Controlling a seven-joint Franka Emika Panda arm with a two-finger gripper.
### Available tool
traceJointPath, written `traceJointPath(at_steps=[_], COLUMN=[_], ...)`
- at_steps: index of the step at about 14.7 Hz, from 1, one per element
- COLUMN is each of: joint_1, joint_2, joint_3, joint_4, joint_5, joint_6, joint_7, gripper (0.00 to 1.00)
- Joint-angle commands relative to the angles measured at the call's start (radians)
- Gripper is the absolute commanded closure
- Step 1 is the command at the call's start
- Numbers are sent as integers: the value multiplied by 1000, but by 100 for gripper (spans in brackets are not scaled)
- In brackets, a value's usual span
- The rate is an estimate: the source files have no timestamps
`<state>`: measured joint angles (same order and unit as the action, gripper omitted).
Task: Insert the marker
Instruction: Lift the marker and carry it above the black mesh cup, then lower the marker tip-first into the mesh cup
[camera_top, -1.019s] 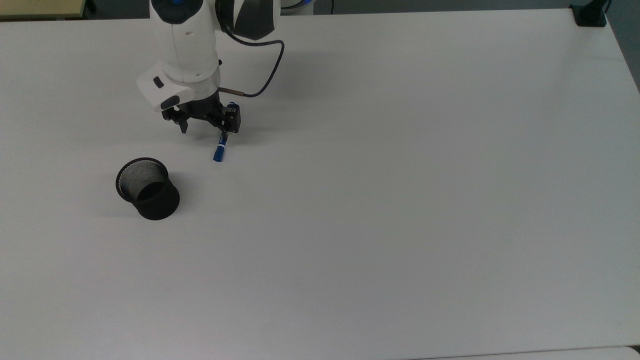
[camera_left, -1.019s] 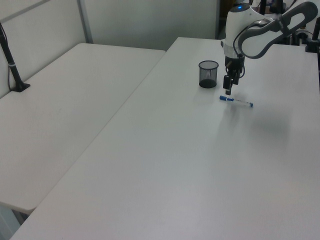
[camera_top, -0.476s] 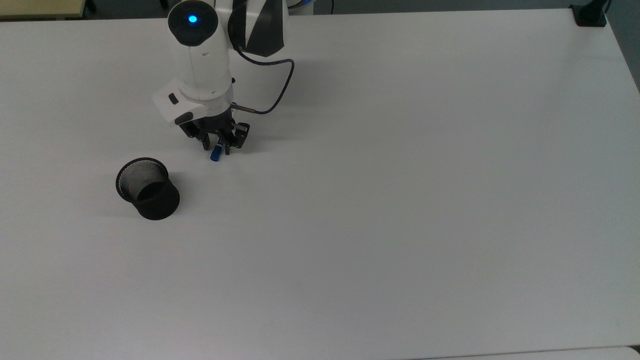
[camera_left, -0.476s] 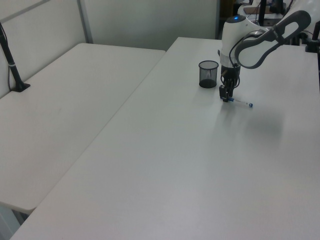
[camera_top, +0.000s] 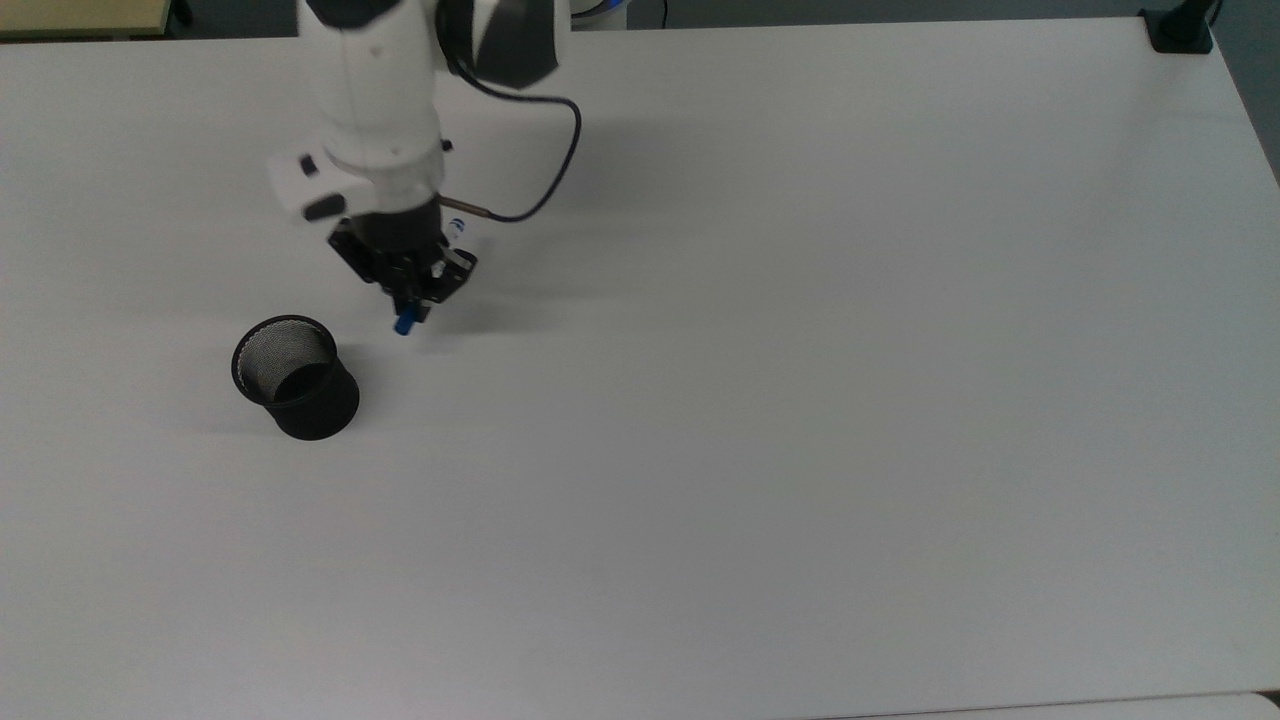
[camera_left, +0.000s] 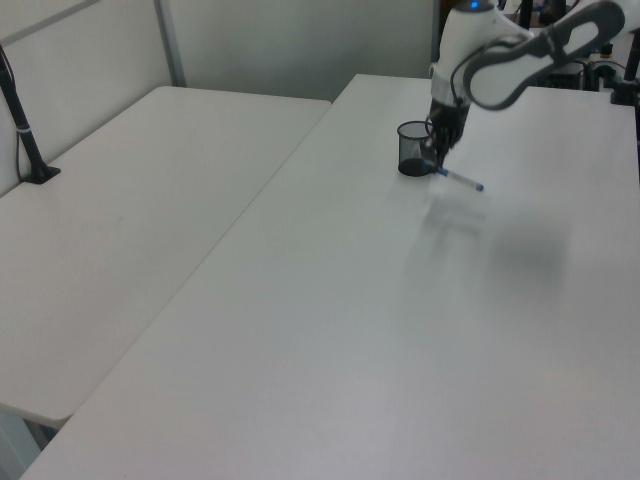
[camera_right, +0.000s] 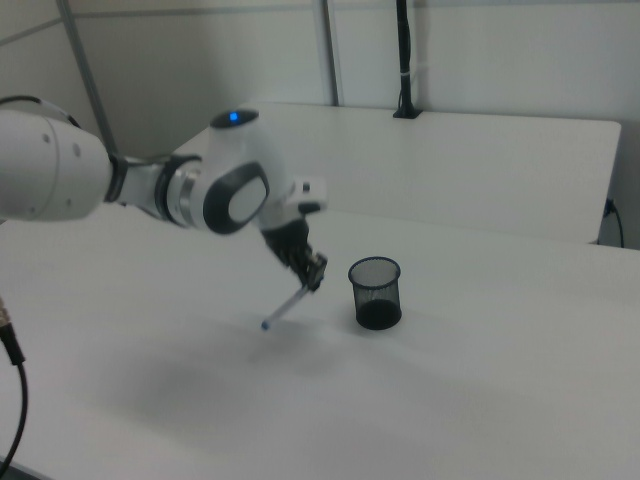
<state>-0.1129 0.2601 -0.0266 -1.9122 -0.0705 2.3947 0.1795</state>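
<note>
My gripper (camera_top: 412, 296) is shut on the marker (camera_top: 405, 323), whose blue cap pokes out below the fingers in the top view. The marker (camera_right: 288, 304) hangs tilted above the white table (camera_top: 800, 400), its free end slanting down and away from the gripper (camera_right: 315, 274) to the right view's left. The black mesh cup (camera_top: 296, 378) stands upright and empty at the top view's lower left of the gripper. In the left view the marker (camera_left: 460, 179) sticks out to the right of the gripper (camera_left: 437, 162), just beside the cup (camera_left: 413, 149).
A dark cable (camera_top: 545, 180) loops from the wrist. A black clamp base (camera_top: 1180, 30) sits on the table's far right corner in the top view. A second white table (camera_left: 130, 200) with a black post (camera_left: 22, 125) adjoins in the left view.
The gripper came down over the marker lying on the table, shut on it, and has lifted it off the surface, shifting toward the cup.
</note>
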Motion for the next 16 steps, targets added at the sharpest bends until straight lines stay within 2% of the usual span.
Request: traceJointPath(at_steps=[1, 3, 6, 8, 13, 16], joint_1=[-53, -60, -71, -94, -128, -146], joint_2=[-131, -148, -110, -73, 76, 102], joint_3=[14, 14, 13, 11, 10, 10], joint_4=[48, 70, 9, -20, -22, -14], joint_5=[26, 28, 9, -26, -37, -38], joint_6=[3, 85, 436, 571, 852, 880], joint_7=[-6, -9, -11, -28, -38, -40], gripper=[100, 100, 100, 100, 100, 100])
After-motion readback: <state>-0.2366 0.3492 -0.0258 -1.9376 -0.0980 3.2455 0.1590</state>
